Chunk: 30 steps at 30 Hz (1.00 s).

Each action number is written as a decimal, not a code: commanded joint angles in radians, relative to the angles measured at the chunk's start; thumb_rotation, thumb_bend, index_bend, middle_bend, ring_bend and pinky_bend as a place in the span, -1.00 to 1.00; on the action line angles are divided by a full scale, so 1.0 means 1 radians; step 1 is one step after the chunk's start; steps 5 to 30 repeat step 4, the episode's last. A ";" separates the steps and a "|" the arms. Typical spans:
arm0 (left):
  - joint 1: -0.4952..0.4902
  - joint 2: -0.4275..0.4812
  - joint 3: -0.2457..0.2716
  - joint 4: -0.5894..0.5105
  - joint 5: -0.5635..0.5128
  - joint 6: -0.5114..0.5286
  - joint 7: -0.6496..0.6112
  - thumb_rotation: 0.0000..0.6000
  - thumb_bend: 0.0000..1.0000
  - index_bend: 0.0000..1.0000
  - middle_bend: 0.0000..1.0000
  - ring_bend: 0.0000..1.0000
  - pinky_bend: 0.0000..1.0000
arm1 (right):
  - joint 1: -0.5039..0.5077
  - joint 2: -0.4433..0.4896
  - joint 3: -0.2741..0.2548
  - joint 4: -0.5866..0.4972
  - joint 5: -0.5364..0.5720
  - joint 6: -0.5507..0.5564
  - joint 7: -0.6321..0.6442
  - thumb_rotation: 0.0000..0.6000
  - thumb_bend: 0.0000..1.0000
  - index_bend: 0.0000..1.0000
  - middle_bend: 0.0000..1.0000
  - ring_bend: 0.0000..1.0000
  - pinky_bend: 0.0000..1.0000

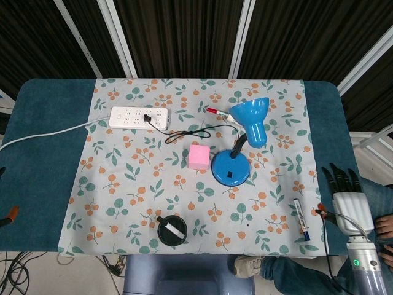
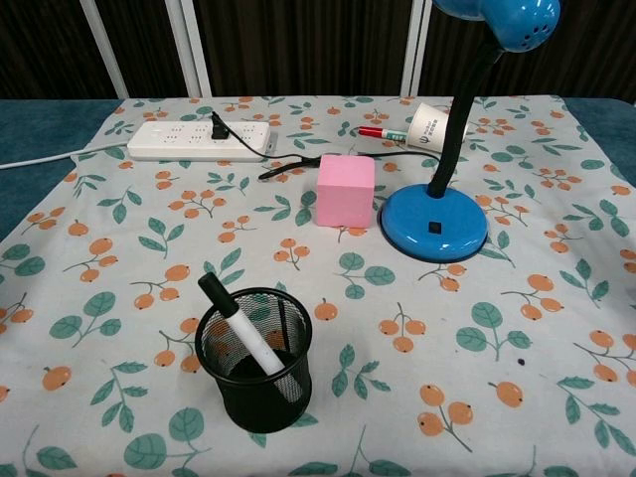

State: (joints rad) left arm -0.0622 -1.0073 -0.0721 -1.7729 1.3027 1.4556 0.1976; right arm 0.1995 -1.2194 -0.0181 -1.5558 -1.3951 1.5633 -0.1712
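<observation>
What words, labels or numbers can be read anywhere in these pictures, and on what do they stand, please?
None can be read.
Paper cup behind the blue lamp: blue print, too small and blurred to read.
Power strip: no legible marking.
Marker near the right hand: no legible marking.

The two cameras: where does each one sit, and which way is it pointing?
Head view: high up, looking almost straight down on the whole table; the right hand shows, fingers spread, over the table's right end beside a pen.
Chest view: low at the table's near edge, looking across it; nothing of the robot shows.
Both show the blue lamp, pink cube, pen cup and power strip.
</observation>
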 commanded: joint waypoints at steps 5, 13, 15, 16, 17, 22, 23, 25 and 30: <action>-0.003 -0.009 0.002 0.004 0.002 -0.001 0.020 1.00 -0.44 -0.93 -0.91 -1.00 -0.80 | -0.045 -0.009 0.008 0.062 -0.017 0.048 0.062 1.00 -0.38 -0.95 -0.96 -0.82 -1.00; -0.003 -0.009 0.002 0.004 0.002 -0.001 0.020 1.00 -0.44 -0.93 -0.91 -1.00 -0.80 | -0.045 -0.009 0.008 0.062 -0.017 0.048 0.062 1.00 -0.38 -0.95 -0.96 -0.82 -1.00; -0.003 -0.009 0.002 0.004 0.002 -0.001 0.020 1.00 -0.44 -0.93 -0.91 -1.00 -0.80 | -0.045 -0.009 0.008 0.062 -0.017 0.048 0.062 1.00 -0.38 -0.95 -0.96 -0.82 -1.00; -0.003 -0.009 0.002 0.004 0.002 -0.001 0.020 1.00 -0.44 -0.93 -0.91 -1.00 -0.80 | -0.045 -0.009 0.008 0.062 -0.017 0.048 0.062 1.00 -0.38 -0.95 -0.96 -0.82 -1.00; -0.003 -0.009 0.002 0.004 0.002 -0.001 0.020 1.00 -0.44 -0.93 -0.91 -1.00 -0.80 | -0.045 -0.009 0.008 0.062 -0.017 0.048 0.062 1.00 -0.38 -0.95 -0.96 -0.82 -1.00; -0.003 -0.009 0.002 0.004 0.002 -0.001 0.020 1.00 -0.44 -0.93 -0.91 -1.00 -0.80 | -0.045 -0.009 0.008 0.062 -0.017 0.048 0.062 1.00 -0.38 -0.95 -0.96 -0.82 -1.00; -0.003 -0.009 0.002 0.004 0.002 -0.001 0.020 1.00 -0.44 -0.93 -0.91 -1.00 -0.80 | -0.045 -0.009 0.008 0.062 -0.017 0.048 0.062 1.00 -0.38 -0.95 -0.96 -0.82 -1.00; -0.003 -0.009 0.002 0.004 0.002 -0.001 0.020 1.00 -0.44 -0.93 -0.91 -1.00 -0.80 | -0.045 -0.009 0.008 0.062 -0.017 0.048 0.062 1.00 -0.38 -0.95 -0.96 -0.82 -1.00; -0.003 -0.009 0.002 0.004 0.002 -0.001 0.020 1.00 -0.44 -0.93 -0.91 -1.00 -0.80 | -0.045 -0.009 0.008 0.062 -0.017 0.048 0.062 1.00 -0.38 -0.95 -0.96 -0.82 -1.00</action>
